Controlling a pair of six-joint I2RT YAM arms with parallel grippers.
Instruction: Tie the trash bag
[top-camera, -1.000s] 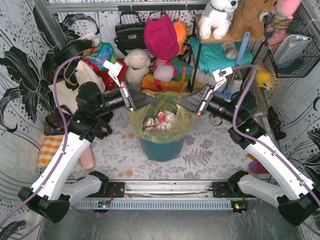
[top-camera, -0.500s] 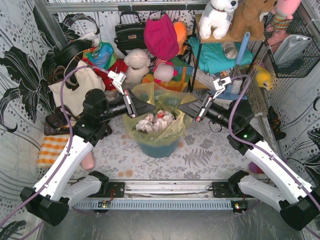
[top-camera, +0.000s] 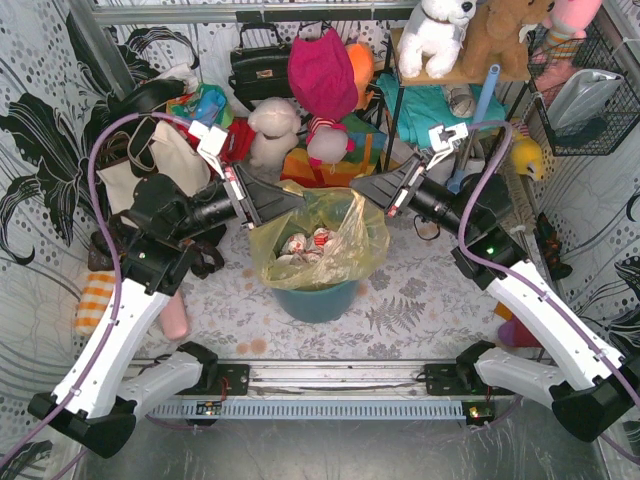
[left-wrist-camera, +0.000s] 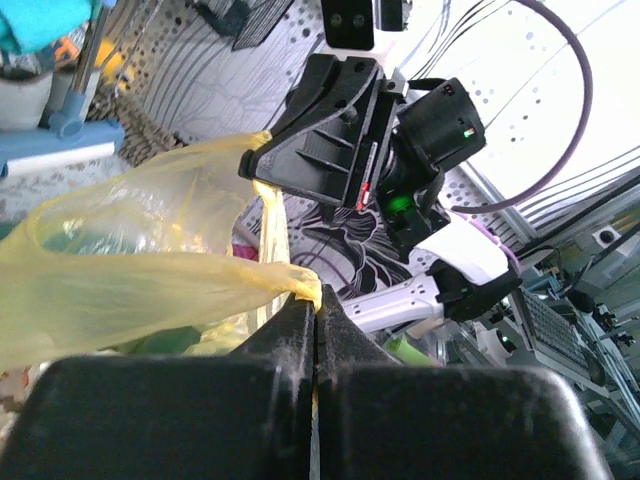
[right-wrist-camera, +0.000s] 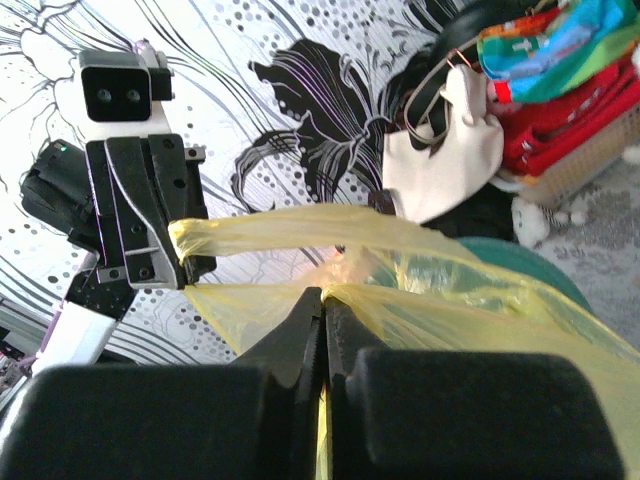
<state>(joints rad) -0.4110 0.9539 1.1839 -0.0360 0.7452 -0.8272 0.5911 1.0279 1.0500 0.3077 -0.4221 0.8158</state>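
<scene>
The left end effector (top-camera: 300, 197) is clenched on a stretched strip of the trash bag (top-camera: 318, 238), at the bag's rear-left rim. The bag lies between the two end effectors, its lower part inside the teal bin (top-camera: 315, 298) on the counter (top-camera: 420, 290), with crumpled white paper showing through. The right end effector (top-camera: 355, 188) is pinched tight on the rear-right rim strip.

A staged robot test booth, dressed as a cluttered home corner: floral-print wall sheets (top-camera: 40, 130), metal frame (top-camera: 250, 12), plush toys (top-camera: 437, 35), handbag (top-camera: 260, 65), wire basket (top-camera: 585, 100).
</scene>
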